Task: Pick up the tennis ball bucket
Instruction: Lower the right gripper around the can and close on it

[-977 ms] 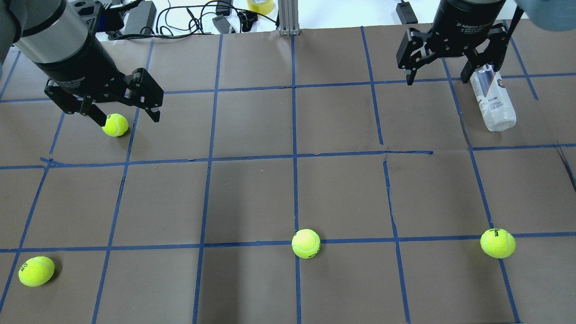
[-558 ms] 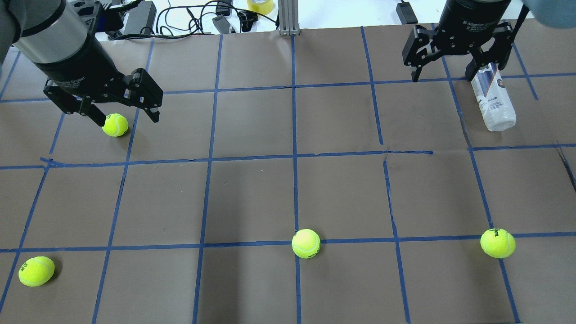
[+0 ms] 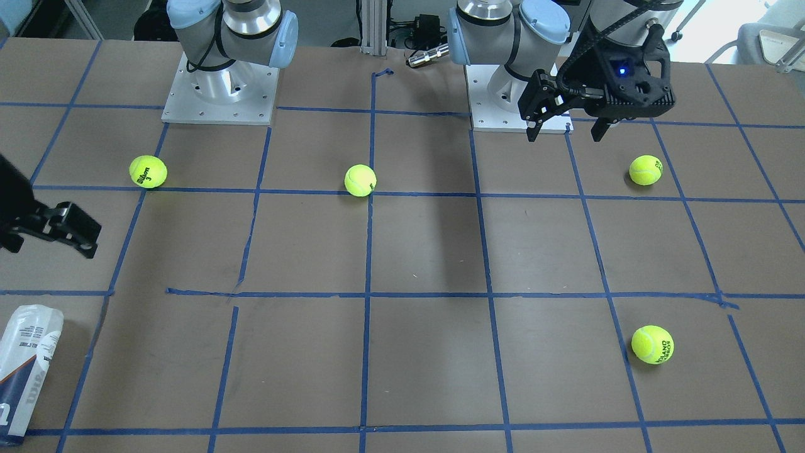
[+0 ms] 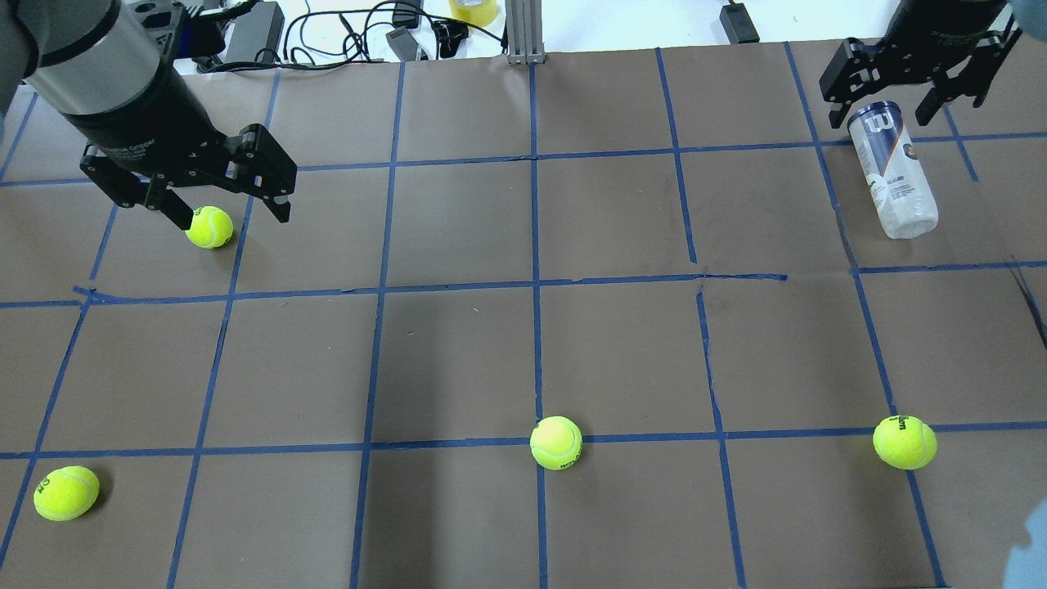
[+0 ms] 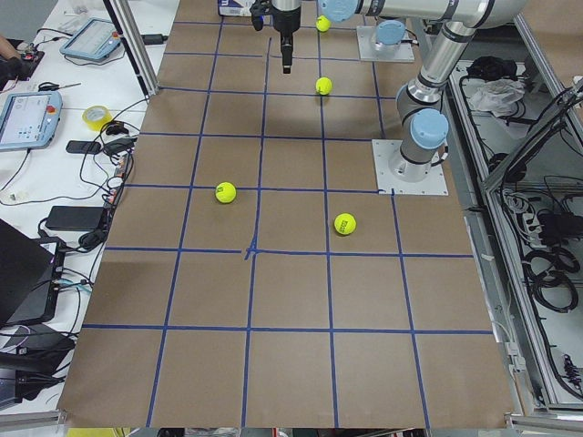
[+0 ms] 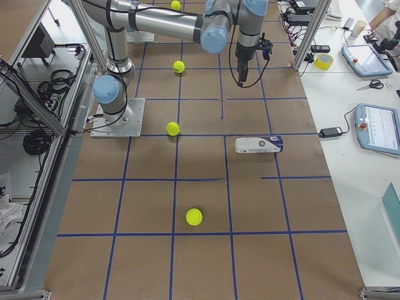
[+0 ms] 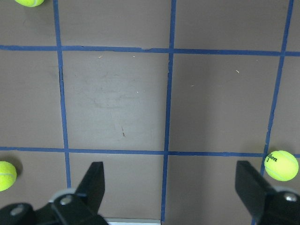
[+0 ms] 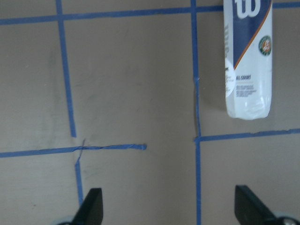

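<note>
The tennis ball bucket [image 4: 891, 172] lies on its side at the far right of the table. It is a slim white-labelled can with a navy "W" end, and it also shows in the right wrist view [image 8: 248, 56], the front view [image 3: 25, 365] and the right exterior view [image 6: 259, 145]. My right gripper [image 4: 879, 119] is open and empty, hanging short of the can and to its left without touching it. My left gripper [image 4: 233, 217] is open and empty above the near left of the table, short of a yellow-green tennis ball [image 4: 209, 227].
Three more tennis balls lie along the near side [image 4: 65, 492], [image 4: 556, 442], [image 4: 904, 442]. Cables, a power brick and a tape roll [image 4: 473, 10] sit past the far edge by a metal post [image 4: 523, 33]. The arm bases [image 3: 220, 94] stand at the robot's side.
My right gripper has moved right and toward the far edge, still open, uncovering the can's navy end. The can, the balls and my left arm have not moved.
</note>
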Motion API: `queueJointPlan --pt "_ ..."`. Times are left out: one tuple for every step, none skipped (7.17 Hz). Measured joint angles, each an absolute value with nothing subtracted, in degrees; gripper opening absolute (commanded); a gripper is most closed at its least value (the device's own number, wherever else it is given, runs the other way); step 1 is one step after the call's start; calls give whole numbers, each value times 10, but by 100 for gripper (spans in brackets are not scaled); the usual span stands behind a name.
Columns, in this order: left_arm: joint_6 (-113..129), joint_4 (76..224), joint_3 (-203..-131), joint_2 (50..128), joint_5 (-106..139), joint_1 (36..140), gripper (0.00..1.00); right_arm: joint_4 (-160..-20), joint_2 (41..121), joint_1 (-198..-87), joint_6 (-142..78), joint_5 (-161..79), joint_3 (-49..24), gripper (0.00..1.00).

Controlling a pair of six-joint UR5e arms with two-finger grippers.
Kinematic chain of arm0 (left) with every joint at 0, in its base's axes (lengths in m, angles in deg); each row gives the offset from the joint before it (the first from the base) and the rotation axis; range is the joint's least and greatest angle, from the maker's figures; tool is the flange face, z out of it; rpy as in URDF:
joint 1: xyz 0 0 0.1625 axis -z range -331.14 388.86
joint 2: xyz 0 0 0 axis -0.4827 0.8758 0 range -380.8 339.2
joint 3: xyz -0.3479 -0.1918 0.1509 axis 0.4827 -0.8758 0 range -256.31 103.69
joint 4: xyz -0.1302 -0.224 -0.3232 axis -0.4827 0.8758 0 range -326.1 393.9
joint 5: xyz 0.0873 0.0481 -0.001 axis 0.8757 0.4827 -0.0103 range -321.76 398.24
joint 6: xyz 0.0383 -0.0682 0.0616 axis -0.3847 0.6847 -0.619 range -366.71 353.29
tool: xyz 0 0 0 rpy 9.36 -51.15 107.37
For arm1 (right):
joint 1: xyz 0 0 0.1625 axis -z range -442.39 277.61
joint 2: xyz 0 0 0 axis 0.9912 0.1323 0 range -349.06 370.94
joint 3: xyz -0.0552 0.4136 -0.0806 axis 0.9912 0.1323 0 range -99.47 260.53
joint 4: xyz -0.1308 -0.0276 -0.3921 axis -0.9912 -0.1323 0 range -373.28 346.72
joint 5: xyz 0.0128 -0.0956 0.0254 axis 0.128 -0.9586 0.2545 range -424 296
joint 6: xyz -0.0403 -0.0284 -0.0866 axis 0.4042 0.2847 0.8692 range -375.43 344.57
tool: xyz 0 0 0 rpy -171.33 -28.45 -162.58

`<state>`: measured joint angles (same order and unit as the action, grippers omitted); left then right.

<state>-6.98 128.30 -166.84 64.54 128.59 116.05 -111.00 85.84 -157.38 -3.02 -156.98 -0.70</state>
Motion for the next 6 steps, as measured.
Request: queueJointPlan --pt "-70 1283 -1668 645 1286 1160 100 -1148 823 -1544 -1 -1569 -6 100" --pt "-70 1283 -1668 645 1286 1160 100 -1179 785 -1517 12 -1568 -3 100" --pt "-70 1283 -1668 645 1287 1161 100 -1216 745 -1501 20 -1568 4 100" --pt "-70 1283 -1668 645 1287 1161 100 -1245 708 -1494 31 -1567 15 100" --pt "-70 1283 -1668 645 1287 1161 100 -1265 679 -1487 45 -1566 24 100" --pt "-70 1283 -1668 645 1287 1161 100 -1282 660 -1482 59 -1565 29 100"
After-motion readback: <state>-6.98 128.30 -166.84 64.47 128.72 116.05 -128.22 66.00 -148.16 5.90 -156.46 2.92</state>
